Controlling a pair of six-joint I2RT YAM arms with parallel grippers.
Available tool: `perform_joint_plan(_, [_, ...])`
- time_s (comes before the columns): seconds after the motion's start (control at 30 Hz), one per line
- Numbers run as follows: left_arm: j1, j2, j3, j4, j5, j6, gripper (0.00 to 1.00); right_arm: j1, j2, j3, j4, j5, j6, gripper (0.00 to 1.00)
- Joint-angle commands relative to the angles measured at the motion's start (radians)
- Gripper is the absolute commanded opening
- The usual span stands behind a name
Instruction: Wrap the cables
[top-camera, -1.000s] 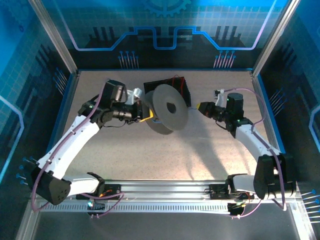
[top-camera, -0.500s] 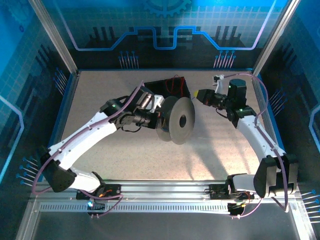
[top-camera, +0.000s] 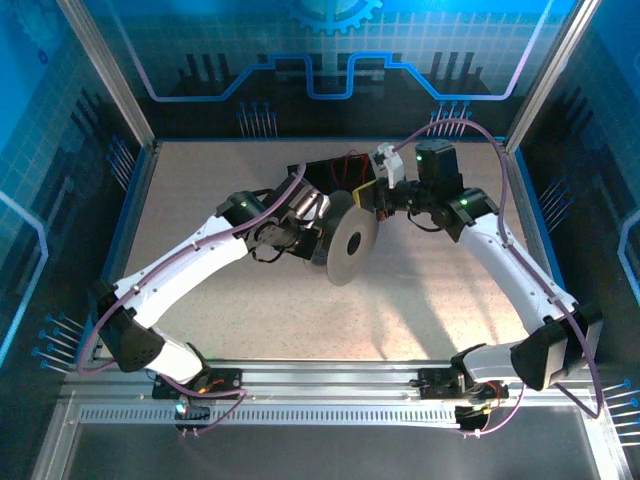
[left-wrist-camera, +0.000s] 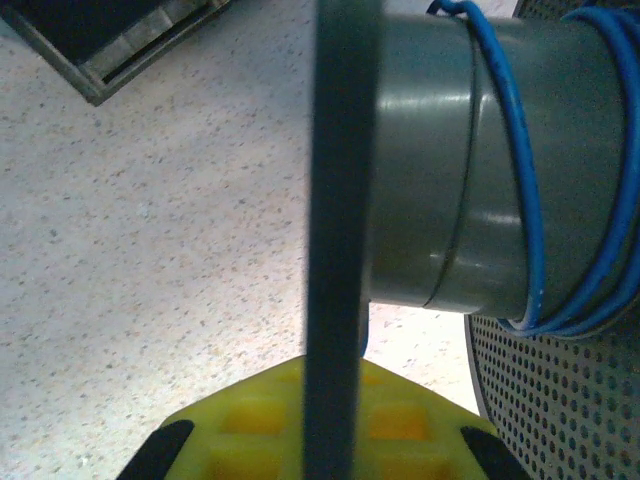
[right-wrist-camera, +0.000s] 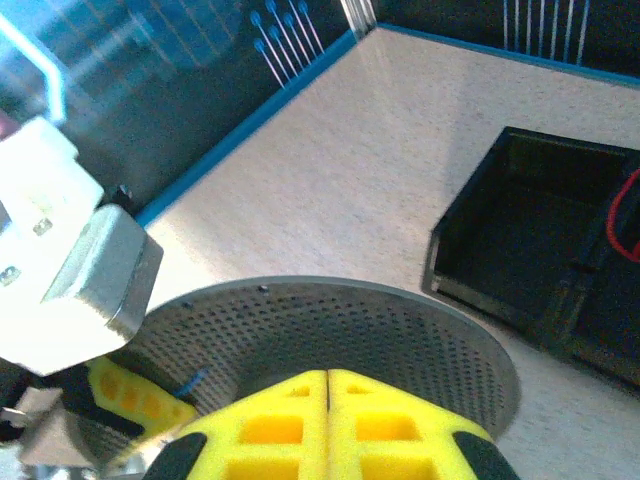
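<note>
The left claw (left-wrist-camera: 335, 425) is clamped on the thin edge of one disc of a grey spool (top-camera: 345, 240). The dark rim of that disc runs straight up between the claw's yellow fingers (left-wrist-camera: 250, 425). The spool is held with its axis roughly level, a little past the middle of the surface (top-camera: 400, 300) toward the far edge; whether it touches the surface cannot be told. The blue cable (left-wrist-camera: 525, 200) is wound in several turns round the spool's grey core, close to the perforated disc at the other end. The right claw (right-wrist-camera: 328, 400) has its two yellow fingers pressed together with nothing visible between them, and it hangs just above the rim of a perforated disc of the spool. Just behind the spool, near the middle of the far edge, lies a black tray (right-wrist-camera: 520, 220). The red cable (right-wrist-camera: 611, 222) sits loosely inside it.
</note>
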Motion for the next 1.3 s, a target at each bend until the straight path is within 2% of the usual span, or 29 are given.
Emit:
perform_joint_plan(0.0, [-0.022, 0.044, -0.008, -0.009, -0.167, 0.059, 0.00, 0.063, -0.010, 0.113, -0.109, -0.070, -0.134, 0.00])
perform_joint_plan(0.1, [-0.058, -0.009, -0.073, 0.081, -0.316, 0.175, 0.00, 0.025, 0.041, 0.201, -0.219, -0.115, -0.074, 0.00])
perform_joint_plan(0.17, [-0.073, -0.054, -0.130, 0.176, -0.355, 0.256, 0.00, -0.005, 0.091, 0.260, -0.297, -0.185, -0.048, 0.00])
perform_joint_plan(0.33, [-0.107, -0.144, -0.252, 0.409, -0.360, 0.454, 0.00, -0.014, 0.199, 0.341, -0.452, -0.255, -0.056, 0.00])
perform_joint_plan(0.43, [-0.108, -0.149, -0.270, 0.465, -0.359, 0.513, 0.00, 0.022, 0.225, 0.353, -0.508, -0.240, -0.090, 0.00])
perform_joint_plan(0.73, [-0.102, -0.142, -0.260, 0.503, -0.282, 0.492, 0.00, 0.141, 0.249, 0.295, -0.619, -0.118, -0.248, 0.00])
perform_joint_plan(0.83, [-0.103, -0.145, -0.264, 0.512, -0.260, 0.487, 0.00, 0.153, 0.245, 0.248, -0.584, -0.080, -0.258, 0.00])
perform_joint_plan(1.03, [-0.102, -0.210, -0.324, 0.640, -0.157, 0.457, 0.00, 0.188, 0.348, 0.219, -0.579, 0.025, -0.274, 0.00])
perform_joint_plan(1.27, [-0.102, -0.224, -0.343, 0.708, -0.131, 0.429, 0.00, 0.219, 0.395, 0.189, -0.523, 0.170, -0.246, 0.00])
